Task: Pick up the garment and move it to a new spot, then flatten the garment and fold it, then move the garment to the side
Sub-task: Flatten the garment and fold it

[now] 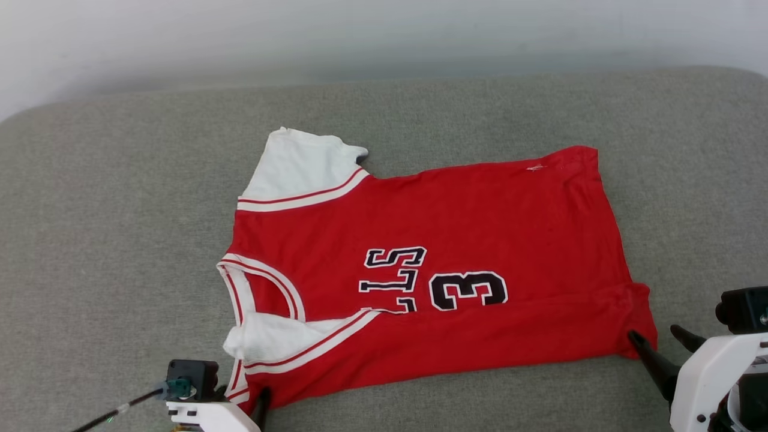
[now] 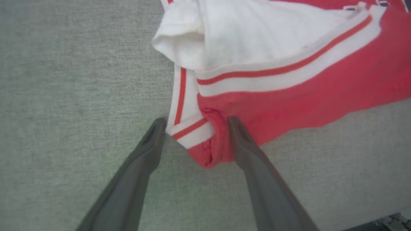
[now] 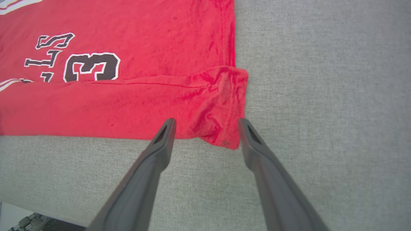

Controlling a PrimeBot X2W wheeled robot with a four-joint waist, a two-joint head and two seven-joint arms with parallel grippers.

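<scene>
The garment [image 1: 420, 210], a red jersey with white sleeves and black print, lies flat on the grey cushion, neck to the left and hem to the right. Its near long edge is folded up over part of the print. My left gripper [image 1: 257, 399] is open at the near shoulder corner, and in the left wrist view that striped corner [image 2: 192, 131] sits between the spread fingers of the left gripper [image 2: 196, 119]. My right gripper [image 1: 654, 332] is open at the near hem corner. In the right wrist view the right gripper [image 3: 206, 120] straddles that red corner [image 3: 218, 128].
The grey fabric cushion [image 1: 120, 240] stretches wide on all sides of the jersey, with a pale wall [image 1: 384, 36] behind it. Its front edge [image 3: 48, 211] runs close below both grippers.
</scene>
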